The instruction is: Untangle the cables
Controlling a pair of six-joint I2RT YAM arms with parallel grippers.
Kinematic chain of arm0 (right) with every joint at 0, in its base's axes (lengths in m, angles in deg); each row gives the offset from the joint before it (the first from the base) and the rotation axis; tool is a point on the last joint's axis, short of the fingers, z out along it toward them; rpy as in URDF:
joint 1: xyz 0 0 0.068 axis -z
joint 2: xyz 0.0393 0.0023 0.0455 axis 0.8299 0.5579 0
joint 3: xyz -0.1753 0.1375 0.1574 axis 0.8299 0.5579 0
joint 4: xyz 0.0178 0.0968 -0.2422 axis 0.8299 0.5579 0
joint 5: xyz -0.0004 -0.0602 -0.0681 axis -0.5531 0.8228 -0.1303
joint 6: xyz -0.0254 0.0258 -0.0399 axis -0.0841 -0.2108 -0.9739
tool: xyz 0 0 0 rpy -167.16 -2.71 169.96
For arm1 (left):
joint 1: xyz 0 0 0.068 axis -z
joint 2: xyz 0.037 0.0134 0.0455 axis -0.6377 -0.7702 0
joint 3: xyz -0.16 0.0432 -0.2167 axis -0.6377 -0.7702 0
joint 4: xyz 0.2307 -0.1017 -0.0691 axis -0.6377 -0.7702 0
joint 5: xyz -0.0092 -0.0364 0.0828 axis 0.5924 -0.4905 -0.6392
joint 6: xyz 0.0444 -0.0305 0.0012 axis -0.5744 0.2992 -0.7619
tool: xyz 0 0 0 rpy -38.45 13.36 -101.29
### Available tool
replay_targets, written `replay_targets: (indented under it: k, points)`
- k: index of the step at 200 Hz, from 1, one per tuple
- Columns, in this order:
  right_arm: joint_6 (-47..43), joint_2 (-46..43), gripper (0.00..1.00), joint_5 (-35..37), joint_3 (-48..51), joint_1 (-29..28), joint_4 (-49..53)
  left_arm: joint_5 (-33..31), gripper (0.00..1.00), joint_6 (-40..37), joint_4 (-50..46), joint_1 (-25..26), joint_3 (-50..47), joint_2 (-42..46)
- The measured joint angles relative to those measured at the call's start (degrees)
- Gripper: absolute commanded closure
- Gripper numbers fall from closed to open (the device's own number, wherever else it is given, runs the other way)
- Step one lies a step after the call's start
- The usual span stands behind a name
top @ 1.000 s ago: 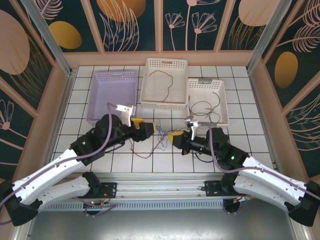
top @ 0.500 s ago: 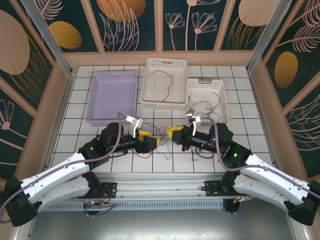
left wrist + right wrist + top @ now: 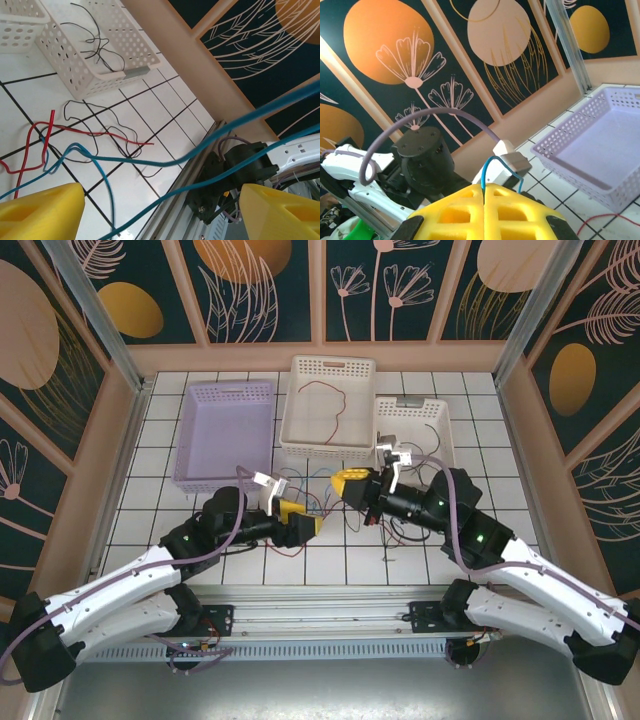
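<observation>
Where the right end effector [image 3: 484, 192] closes, blue cable [image 3: 260, 111] emerges.

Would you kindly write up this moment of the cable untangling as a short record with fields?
left end effector: open, gripping nothing
right end effector: shut on blue cable
tiles: loose red cable crossing the blue one
middle white basket: binned red cable
right white basket: binned black cables
lilac basket: empty
</observation>
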Motion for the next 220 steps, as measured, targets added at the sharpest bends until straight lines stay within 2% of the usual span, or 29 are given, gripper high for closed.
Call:
replay_targets:
  k: [41,71,97,134,187,220]
  points:
    - [-1.5,4.9,1.00,-0.6,-7.7,0.0,1.1,-0.6,0.10,-0.7,1.1,0.0,0.0,0.3]
    - [-2.1,6.8,1.00,-0.7,-8.9,0.0,1.6,-2.2,0.01,-1.7,1.4,0.0,0.1,4.9]
    - [-2.1,7.9,1.00,-1.5,-8.3,0.0,1.9,-3.5,0.01,-2.4,2.0,0.0,0.6,8.1]
    - [-1.9,9.4,1.00,-3.6,-7.0,0.0,1.8,-5.7,0.01,-3.1,1.9,0.0,1.4,8.4]
    - [-0.9,9.6,1.00,-5.5,-3.1,0.0,1.5,-13.6,0.01,-4.4,-0.1,0.0,1.8,13.1]
    - [-0.8,9.6,1.00,-6.9,-1.6,0.0,0.4,-14.9,0.11,-5.4,0.0,0.0,2.1,15.2]
